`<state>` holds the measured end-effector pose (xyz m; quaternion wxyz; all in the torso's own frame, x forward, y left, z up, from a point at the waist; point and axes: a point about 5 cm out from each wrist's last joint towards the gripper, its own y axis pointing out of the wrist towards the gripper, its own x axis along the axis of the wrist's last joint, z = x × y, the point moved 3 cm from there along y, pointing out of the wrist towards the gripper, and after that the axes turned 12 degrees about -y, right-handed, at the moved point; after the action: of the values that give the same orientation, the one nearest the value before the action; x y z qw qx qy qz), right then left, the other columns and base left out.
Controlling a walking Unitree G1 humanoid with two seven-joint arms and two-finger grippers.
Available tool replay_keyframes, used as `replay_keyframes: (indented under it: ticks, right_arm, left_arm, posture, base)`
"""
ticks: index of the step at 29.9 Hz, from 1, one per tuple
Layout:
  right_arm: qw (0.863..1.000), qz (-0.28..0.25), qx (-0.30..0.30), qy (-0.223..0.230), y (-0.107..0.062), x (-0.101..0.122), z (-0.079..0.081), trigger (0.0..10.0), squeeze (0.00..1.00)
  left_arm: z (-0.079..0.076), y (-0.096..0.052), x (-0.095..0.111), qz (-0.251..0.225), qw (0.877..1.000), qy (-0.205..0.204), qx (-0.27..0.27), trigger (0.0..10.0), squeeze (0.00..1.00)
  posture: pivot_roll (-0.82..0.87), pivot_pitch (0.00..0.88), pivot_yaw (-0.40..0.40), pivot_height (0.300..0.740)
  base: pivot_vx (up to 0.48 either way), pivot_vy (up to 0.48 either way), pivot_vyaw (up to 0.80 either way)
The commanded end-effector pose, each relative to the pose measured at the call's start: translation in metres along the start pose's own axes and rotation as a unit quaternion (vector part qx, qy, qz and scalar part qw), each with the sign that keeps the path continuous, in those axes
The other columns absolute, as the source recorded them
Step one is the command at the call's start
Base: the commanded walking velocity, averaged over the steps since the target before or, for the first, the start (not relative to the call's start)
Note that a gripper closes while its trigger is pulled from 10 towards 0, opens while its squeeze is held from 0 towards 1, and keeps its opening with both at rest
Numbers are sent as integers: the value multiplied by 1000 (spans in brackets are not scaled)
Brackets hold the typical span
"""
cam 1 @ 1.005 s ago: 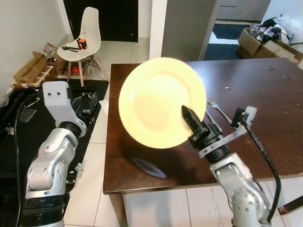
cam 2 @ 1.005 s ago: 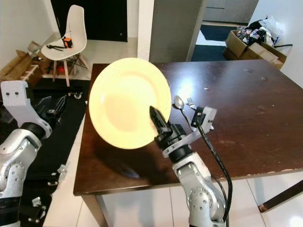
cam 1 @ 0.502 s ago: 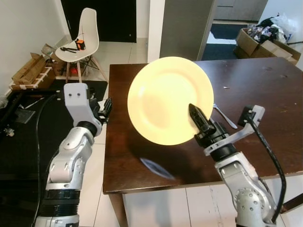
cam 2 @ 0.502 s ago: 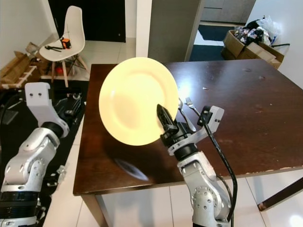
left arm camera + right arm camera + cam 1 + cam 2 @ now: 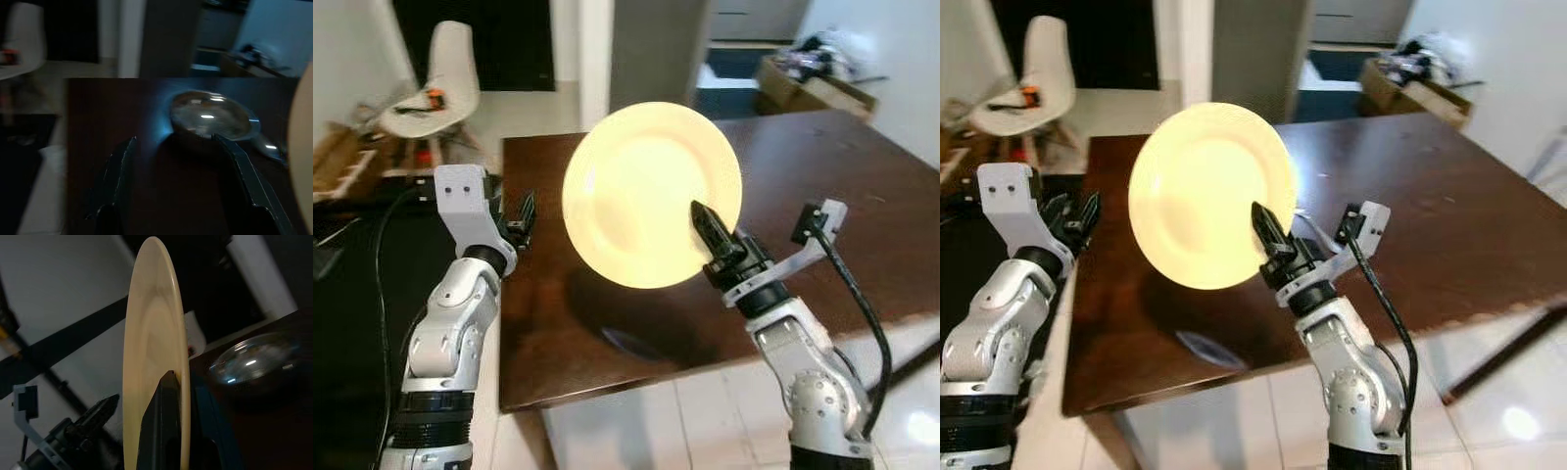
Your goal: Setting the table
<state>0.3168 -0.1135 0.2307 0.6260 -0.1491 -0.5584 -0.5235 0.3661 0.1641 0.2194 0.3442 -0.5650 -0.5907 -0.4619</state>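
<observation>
Right hand [image 5: 710, 227] pinches rim of round pale-yellow plate [image 5: 651, 193], held upright above dark wooden worktop [image 5: 862, 206], left hand [image 5: 524, 211] wide open at worktop's edge w/ nothing in it; best tilt plate flat, lower slowly before release.

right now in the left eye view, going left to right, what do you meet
white chair → left pincer → yellow plate, held up on edge → right pincer gripping its rim → cardboard boxes

No text, label or number is legible — anywhere.
</observation>
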Motion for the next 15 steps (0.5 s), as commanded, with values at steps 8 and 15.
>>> replay_keyframes:
  ticks: [8,15]
  right_arm:
    - [1000,2,-1,0,0,-1,0,10000,0]
    - [1000,0,-1,0,0,-1,0,10000,0]
  left_arm:
    - [-7,3,2,-4,1000,2,-11,10000,0]
    - [-12,4,-1,-2,1000,-1,-18,10000,0]
  posture:
    - [-42,0,33,740]
    - [-52,0,41,740]
  base:
    - [0,0,-800]
    - [0,0,-800]
